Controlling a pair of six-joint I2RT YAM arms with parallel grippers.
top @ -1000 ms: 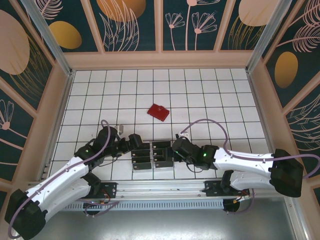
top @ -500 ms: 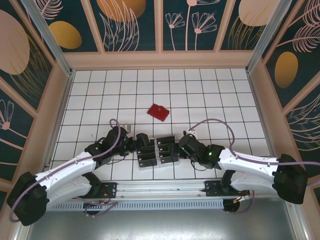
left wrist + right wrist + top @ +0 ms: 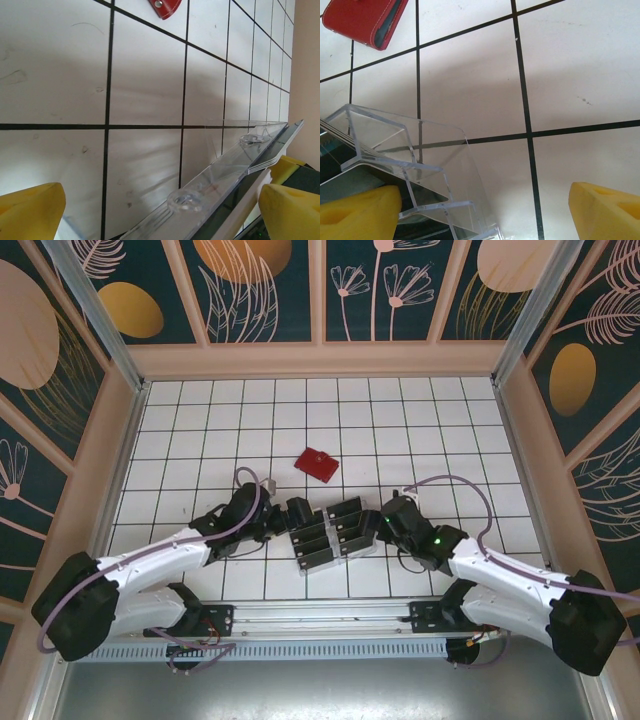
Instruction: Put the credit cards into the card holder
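The card holder point(image 3: 318, 463) is a small flat red wallet lying on the white tiled floor, also seen as the card holder point(image 3: 365, 19) and the card holder point(image 3: 165, 6). Several black credit cards point(image 3: 325, 537) stand in a clear slotted rack point(image 3: 345, 525). My left gripper point(image 3: 293, 519) stands open at the rack's left end, the rack's clear edge point(image 3: 220, 175) slanting between its yellow fingertips point(image 3: 30, 212). My right gripper point(image 3: 376, 526) is open at the rack's right end, its left fingertip point(image 3: 360, 212) over the rack point(image 3: 405, 160) and dark cards point(image 3: 425, 194).
Patterned walls close in the tiled floor point(image 3: 450, 440) on three sides. A metal rail point(image 3: 320, 618) with the arm bases runs along the near edge. Open tiles lie between the rack and the red wallet.
Both grippers have moved to the right and away from the near edge. The clear rack with its cards has slid away from the near edge toward the red wallet and turned slightly.
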